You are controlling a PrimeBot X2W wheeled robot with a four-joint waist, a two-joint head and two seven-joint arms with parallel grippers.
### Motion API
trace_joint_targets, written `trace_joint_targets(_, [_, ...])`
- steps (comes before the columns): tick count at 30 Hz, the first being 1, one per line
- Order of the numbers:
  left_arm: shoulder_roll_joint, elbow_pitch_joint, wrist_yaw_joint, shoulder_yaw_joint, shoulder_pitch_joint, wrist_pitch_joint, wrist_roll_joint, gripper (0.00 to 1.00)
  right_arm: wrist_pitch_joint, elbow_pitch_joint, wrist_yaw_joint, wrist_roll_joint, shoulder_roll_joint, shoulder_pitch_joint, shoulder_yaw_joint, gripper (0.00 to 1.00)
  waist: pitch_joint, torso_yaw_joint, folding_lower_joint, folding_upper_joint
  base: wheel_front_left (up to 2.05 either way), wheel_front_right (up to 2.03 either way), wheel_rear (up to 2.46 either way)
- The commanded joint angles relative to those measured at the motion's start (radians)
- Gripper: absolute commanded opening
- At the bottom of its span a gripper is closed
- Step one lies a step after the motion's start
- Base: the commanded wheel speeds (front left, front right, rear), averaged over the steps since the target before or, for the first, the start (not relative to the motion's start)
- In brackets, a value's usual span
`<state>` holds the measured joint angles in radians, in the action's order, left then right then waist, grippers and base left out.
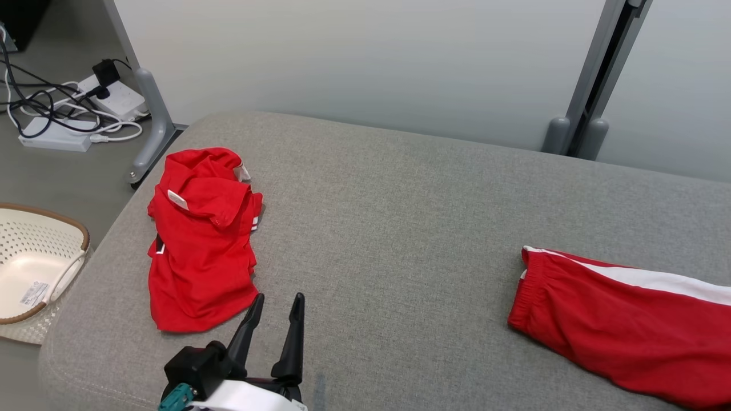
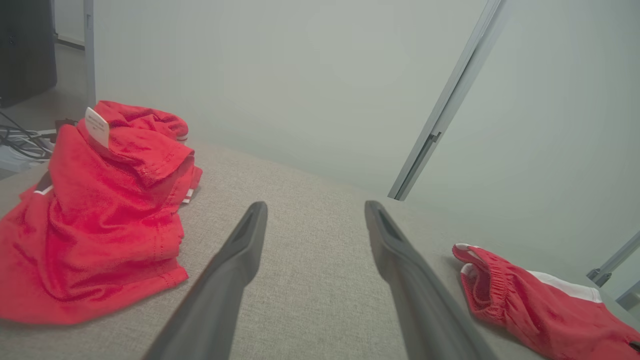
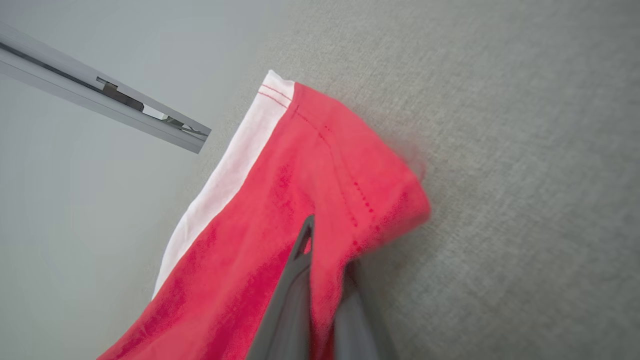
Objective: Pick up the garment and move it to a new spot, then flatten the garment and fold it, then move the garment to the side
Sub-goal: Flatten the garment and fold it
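Two red pieces of clothing are laid out on the grey fabric surface (image 1: 400, 188), and the one being handled is the red garment (image 1: 617, 319) with the white side stripe, found way over at the right edge with its elastic waistband turned toward the middle. A fold near its stitched hem is gripped by the right pincer (image 3: 327, 250), which is clenched tight on the red cloth, so yeah, properly grabbed. The left pincer (image 1: 278, 298) is released, fingers spread wide with nothing between them, and is pointed over bare upholstery just beside the lower corner of the other red garment (image 1: 200, 257). That one is bunched up on the left side, a white tag (image 1: 176, 199) showing near its top. Off the left edge, a cream perforated basket (image 1: 40, 240) is seen on the floor, and further back a tangle of cables and power strips (image 1: 108, 97) is parked beside a grey metal post (image 1: 151, 108).
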<state>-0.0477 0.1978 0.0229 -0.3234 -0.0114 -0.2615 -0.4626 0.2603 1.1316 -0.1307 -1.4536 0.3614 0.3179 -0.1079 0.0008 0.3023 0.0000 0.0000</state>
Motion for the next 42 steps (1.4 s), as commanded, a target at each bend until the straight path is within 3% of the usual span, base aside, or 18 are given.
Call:
trace_joint_targets(1, [-0.006,0.002,-0.002,0.014,0.004,-0.003,-0.023,1.0,0.008,-0.003,0.0,0.02,0.003,-0.003,-0.006,0.0,-0.011,-0.006,0.0,0.0,0.0,0.0,0.0])
trace_joint_targets(7, [-0.005,0.016,-0.013,0.025,0.004,-0.003,-0.022,1.0,0.007,-0.051,0.0,0.108,0.006,0.006,0.018,0.0,-0.041,-0.004,0.0,0.0,0.0,0.0,0.0])
trace_joint_targets(16, [-0.005,0.029,-0.022,0.069,0.022,-0.003,-0.081,1.0,0.006,-0.253,0.0,0.271,-0.086,-0.038,0.062,0.0,-0.078,0.014,0.0,0.0,0.0,0.0,0.0])
trace_joint_targets(20, [-0.005,0.034,-0.028,0.084,0.016,-0.003,-0.087,1.0,0.006,-0.355,0.0,0.332,-0.132,-0.067,0.029,0.0,-0.085,0.023,0.0,0.0,0.0,0.0,0.0])
trace_joint_targets(25, [-0.005,0.039,-0.03,0.094,0.01,-0.003,-0.086,1.0,0.006,-0.441,0.0,0.406,-0.145,-0.092,-0.09,0.0,-0.084,0.034,0.0,0.0,0.0,0.0,0.0])
trace_joint_targets(32, [-0.005,0.042,-0.026,0.095,0.018,-0.003,-0.09,1.0,0.006,-0.413,0.0,0.447,-0.148,-0.073,-0.205,0.0,-0.079,0.05,0.0,0.0,0.0,0.0,0.0])
trace_joint_targets(42, [-0.005,0.047,-0.022,0.084,0.01,-0.003,-0.097,1.0,0.006,-0.373,0.0,0.507,-0.15,-0.028,-0.29,0.0,-0.065,0.078,0.0,0.0,0.0,0.0,0.0])
